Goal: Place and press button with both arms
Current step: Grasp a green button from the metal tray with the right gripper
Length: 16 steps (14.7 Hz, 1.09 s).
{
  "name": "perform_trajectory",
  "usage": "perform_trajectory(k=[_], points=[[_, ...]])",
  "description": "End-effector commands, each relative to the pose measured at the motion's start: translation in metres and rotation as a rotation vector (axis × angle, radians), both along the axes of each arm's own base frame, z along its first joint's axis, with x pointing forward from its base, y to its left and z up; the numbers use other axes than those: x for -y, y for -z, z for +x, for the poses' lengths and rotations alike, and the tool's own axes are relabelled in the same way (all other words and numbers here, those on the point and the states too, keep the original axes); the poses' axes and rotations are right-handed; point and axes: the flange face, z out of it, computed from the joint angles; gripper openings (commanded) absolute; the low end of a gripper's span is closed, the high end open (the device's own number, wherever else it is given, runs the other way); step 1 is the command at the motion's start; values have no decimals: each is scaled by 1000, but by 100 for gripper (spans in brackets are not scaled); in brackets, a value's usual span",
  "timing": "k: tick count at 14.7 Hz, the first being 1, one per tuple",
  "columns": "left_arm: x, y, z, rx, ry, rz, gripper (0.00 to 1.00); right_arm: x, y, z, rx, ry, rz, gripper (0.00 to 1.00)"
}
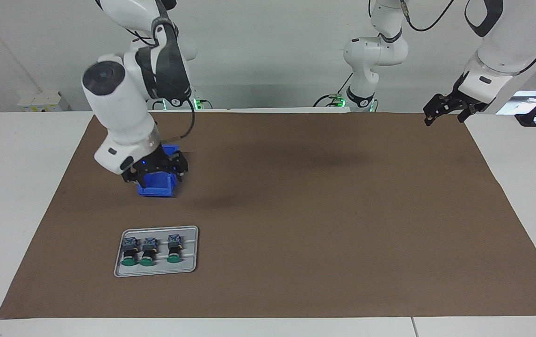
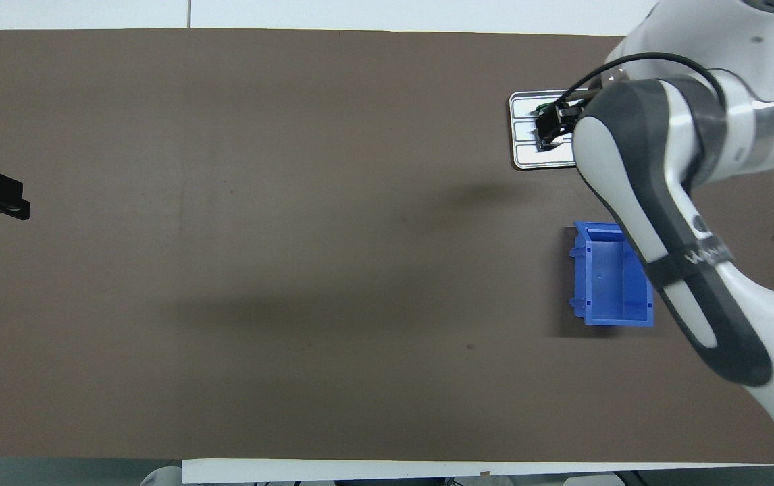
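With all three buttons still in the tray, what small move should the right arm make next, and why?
Probably lower the open right gripper onto one green-capped button in the grey tray. All three lie untouched, the blue bin looks empty, and the left gripper waits at the table's edge.

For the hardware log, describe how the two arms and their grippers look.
Both arms are glossy white and rounded, with dark grey joint bands. The right arm has a black cable looping along it and grey lettering on a dark band. The left gripper and right gripper are black, two-fingered, with angular linkages.
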Motion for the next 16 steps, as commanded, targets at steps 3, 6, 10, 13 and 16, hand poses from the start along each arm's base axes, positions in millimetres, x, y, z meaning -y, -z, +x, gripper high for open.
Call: perform_trajectory(k=[3,6,10,13,16], points=[[1,-1,-7,20,13,13,100,8,68,47,47,44,26,100],[1,-2,-7,20,4,14,100,7,91,53,102,41,32,97],[-3,-2,-7,21,9,13,100,15,126,48,99,35,33,97],[-3,-2,-7,21,9,13,100,18,137,45,100,22,29,96],[1,-2,-7,21,12,13,100,17,145,41,91,19,28,96]])
